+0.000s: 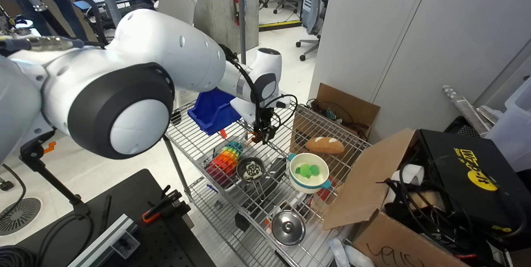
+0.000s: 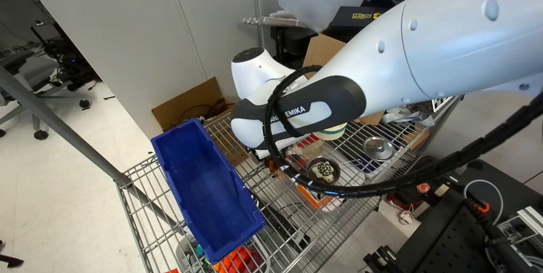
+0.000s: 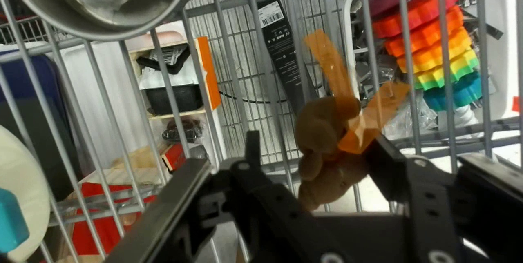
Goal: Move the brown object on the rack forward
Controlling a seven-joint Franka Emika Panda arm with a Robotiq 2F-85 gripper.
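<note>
Fingers [image 3: 386,169] stand spread, the brown object [image 3: 319,128] between or just beyond them: reach seemingly done, grip and forward move likely remaining.

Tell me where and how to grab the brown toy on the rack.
I'd grip the toy across its rounded body, coming from above: in the wrist view it looks narrower than the gap in the open hand. Avoid the orange ribbon, which looks floppy.

Rack [image 1: 249,214] from above, all views
</note>
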